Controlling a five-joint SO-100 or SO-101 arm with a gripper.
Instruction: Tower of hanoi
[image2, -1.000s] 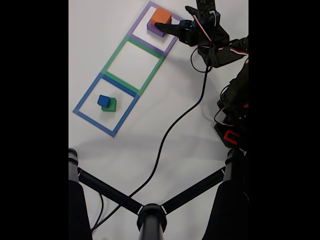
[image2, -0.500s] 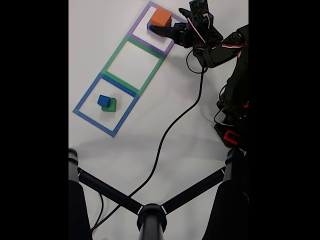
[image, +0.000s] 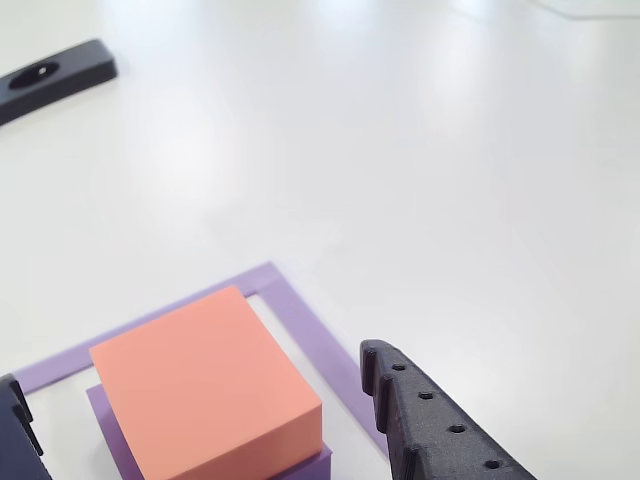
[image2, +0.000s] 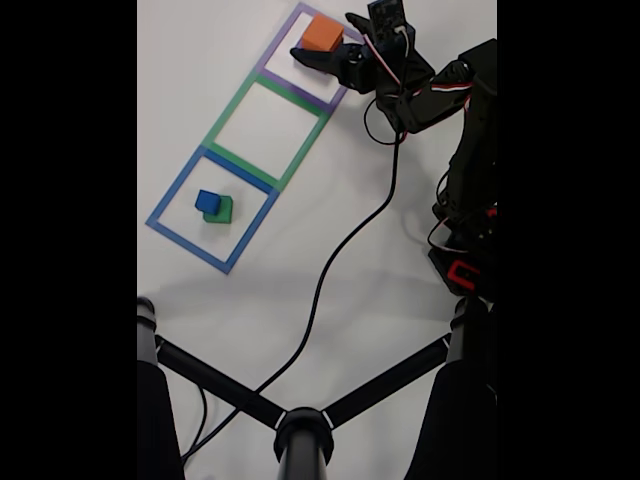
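jaws (image2: 328, 35): apart, one jaw on each side of the orange block; in the other view the right jaw tip sits just right of the block with a gap, the left jaw tip shows at the bottom left edge; not clamped on anything
orange block (image: 205, 395): between the jaws, stacked on the purple block, inside the purple tape square
purple block (image: 115, 435): under the orange block, only edges visible in the other view, between the jaws at tabletop level
purple tape (image: 300, 325): square outline around the stack, its far corner ahead of the jaws in the other view
green tape (image2: 232, 100): empty square, next to the purple one, lower left of the jaws in the fixed view
blue tape (image2: 180, 185): third square in the row, well away from the jaws, lower left in the fixed view
blue block (image2: 208, 201): inside the blue tape, on top of the green block, offset toward its upper left
green block (image2: 221, 211): inside the blue tape, under the blue block
arm (image2: 470, 150): right side of the fixed view, reaches up and left to the stack
cable (image2: 330, 270): black, runs from the arm down across the tabletop
tabletop (image2: 380, 300): white
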